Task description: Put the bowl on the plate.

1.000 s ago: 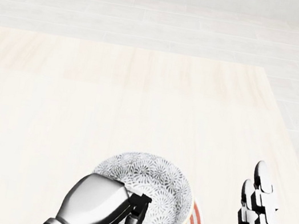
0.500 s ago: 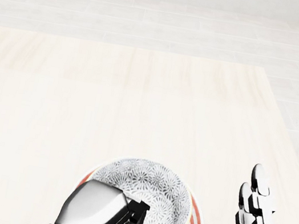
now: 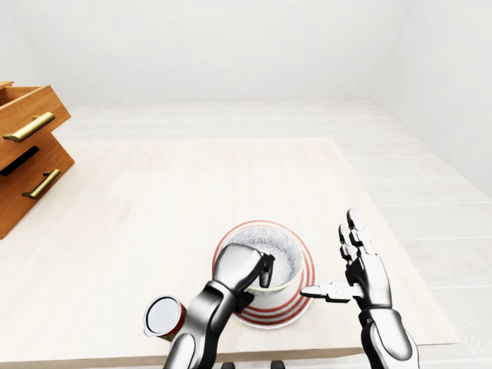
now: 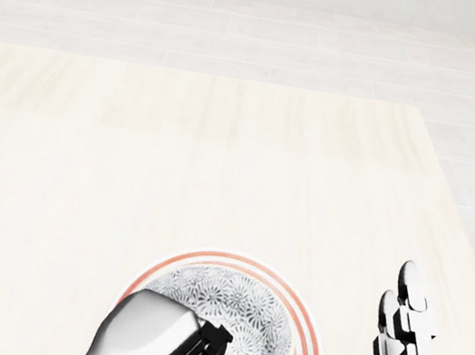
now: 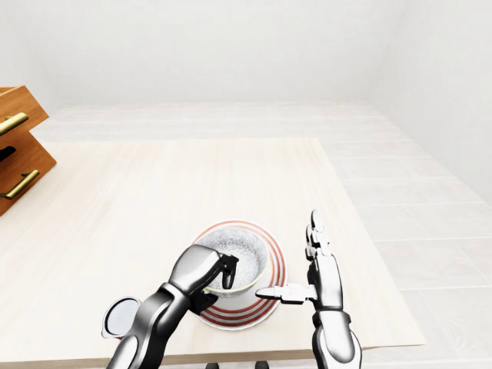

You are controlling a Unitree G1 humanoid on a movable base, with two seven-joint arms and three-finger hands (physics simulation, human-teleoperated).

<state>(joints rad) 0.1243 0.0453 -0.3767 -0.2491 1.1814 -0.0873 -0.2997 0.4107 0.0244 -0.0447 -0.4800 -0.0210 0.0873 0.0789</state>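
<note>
My left hand pinches the bowl by its rim, right over the plate — it looks hard, slippery and breakable, so the rim holds best. My right hand is open, beside it.

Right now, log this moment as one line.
left hand: shut on patterned bowl rim | bowl: centred over red-striped plate | right hand: open, right of plate | release: not yet

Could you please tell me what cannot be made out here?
Whether bowl touches plate: left-eye view, left hand and bowl wall hide it.
Near bowl rim: head view, bottom edge cuts it.
Can: left-eye view, left arm partly covers it.
Drawer unit: left-eye view, left edge cuts it.
</note>
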